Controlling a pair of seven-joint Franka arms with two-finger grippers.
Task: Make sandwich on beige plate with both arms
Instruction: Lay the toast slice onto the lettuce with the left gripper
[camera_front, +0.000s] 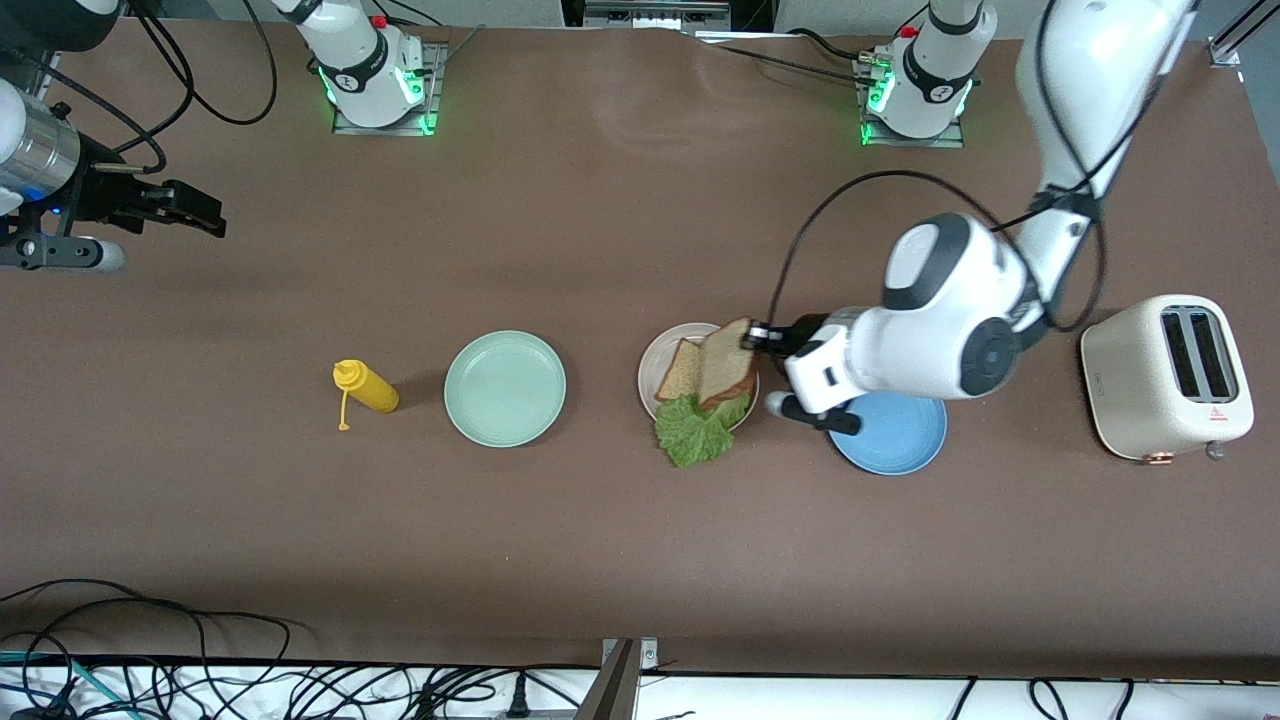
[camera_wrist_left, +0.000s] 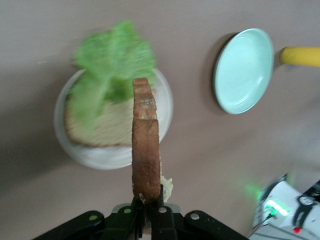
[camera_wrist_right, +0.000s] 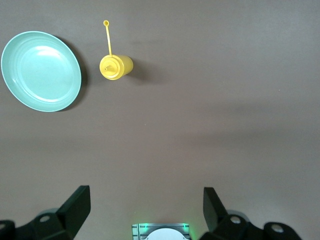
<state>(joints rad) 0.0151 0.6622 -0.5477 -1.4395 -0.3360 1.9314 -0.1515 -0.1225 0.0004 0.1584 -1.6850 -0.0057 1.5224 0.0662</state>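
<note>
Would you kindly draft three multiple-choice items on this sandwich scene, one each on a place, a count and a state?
1. Where does the lettuce leaf lie?
A. On the mint-green plate
B. On the bread slice on the beige plate, hanging over the rim
C. In the toaster

2. How many plates are on the table?
A. Two
B. Three
C. Four

3. What is the left claw doing?
A. Gripping a bread slice on edge over the beige plate
B. Hanging open over the toaster
C. Squeezing the yellow bottle

Answers:
1 B: the leaf covers the flat slice and overhangs the beige plate.
2 B: mint-green, beige and blue.
3 A: shut on the upright slice.
</note>
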